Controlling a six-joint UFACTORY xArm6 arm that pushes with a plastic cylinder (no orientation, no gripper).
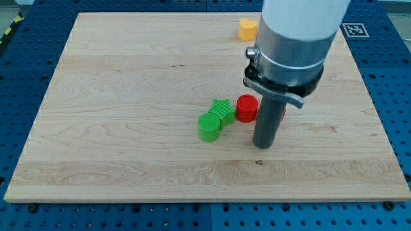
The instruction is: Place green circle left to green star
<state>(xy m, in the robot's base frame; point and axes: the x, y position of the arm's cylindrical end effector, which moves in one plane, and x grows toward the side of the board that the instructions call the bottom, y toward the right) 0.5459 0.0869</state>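
The green circle (pixel 209 126) sits on the wooden board (pixel 128 96) near its middle. It touches the green star (pixel 223 110), which lies just up and to its right. My tip (pixel 264 145) rests on the board to the right of both green blocks, a short gap away from the circle. The rod rises from it into the arm's grey and white body at the view's top.
A red circle (pixel 246 108) stands right of the green star, close against the rod. Another red block (pixel 282 113) is mostly hidden behind the rod. A yellow block (pixel 247 29) sits near the board's top edge. Blue perforated table surrounds the board.
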